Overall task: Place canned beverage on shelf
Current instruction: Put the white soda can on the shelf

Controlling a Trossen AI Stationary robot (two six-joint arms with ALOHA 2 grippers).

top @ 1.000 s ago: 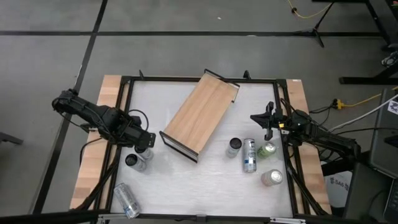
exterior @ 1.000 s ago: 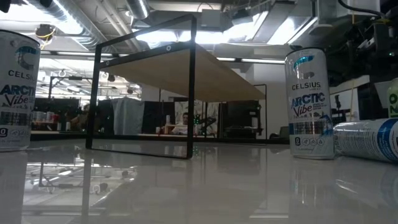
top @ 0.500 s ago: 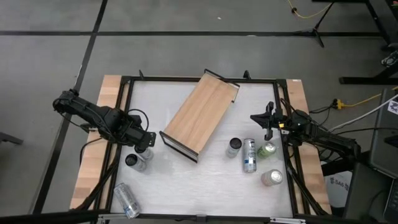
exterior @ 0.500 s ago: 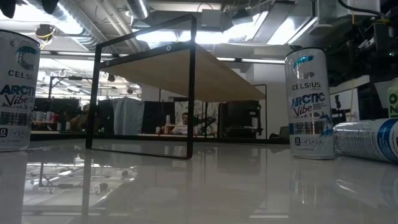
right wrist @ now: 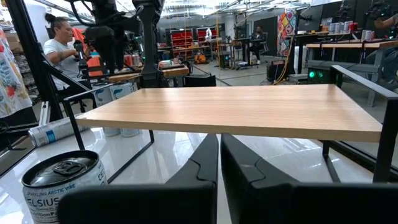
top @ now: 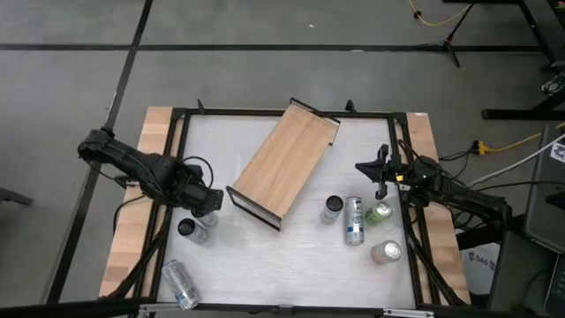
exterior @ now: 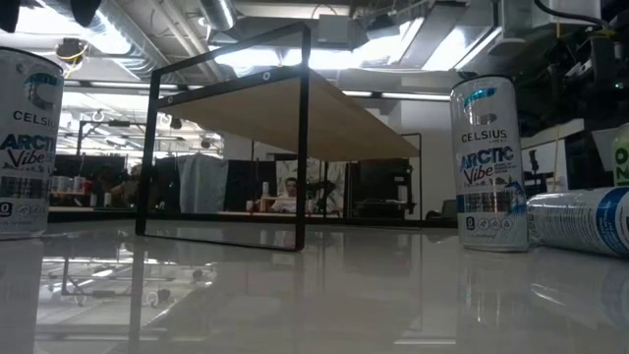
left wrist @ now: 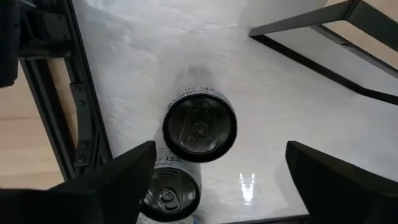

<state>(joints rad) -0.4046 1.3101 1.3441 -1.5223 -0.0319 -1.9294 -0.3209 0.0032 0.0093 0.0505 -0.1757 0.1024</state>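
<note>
The shelf (top: 287, 163), a light-wood board with black frame ends, stands slantwise in the table's middle and also shows in the low view (exterior: 295, 113). Near the left edge stand two upright cans close together. My left gripper (left wrist: 221, 152) hangs open above one of them (left wrist: 199, 127), pointing down, a finger on either side of its top and clear of it. The second can (left wrist: 169, 196) stands right beside it. In the high view that gripper (top: 205, 201) is just over the pair. My right gripper (right wrist: 219, 162) waits shut at the table's right, level, facing the shelf (right wrist: 236, 109).
On the right stand an upright can (top: 333, 208), a can lying down (top: 354, 221), a green can (top: 380, 212) and another can (top: 386, 252). One more can lies near the front left (top: 179, 283). A black frame (top: 177, 159) rims the table. People sit beyond it.
My left gripper has opened a little wider above the right can of the pair, staying in place. The cans and the shelf have not moved.
</note>
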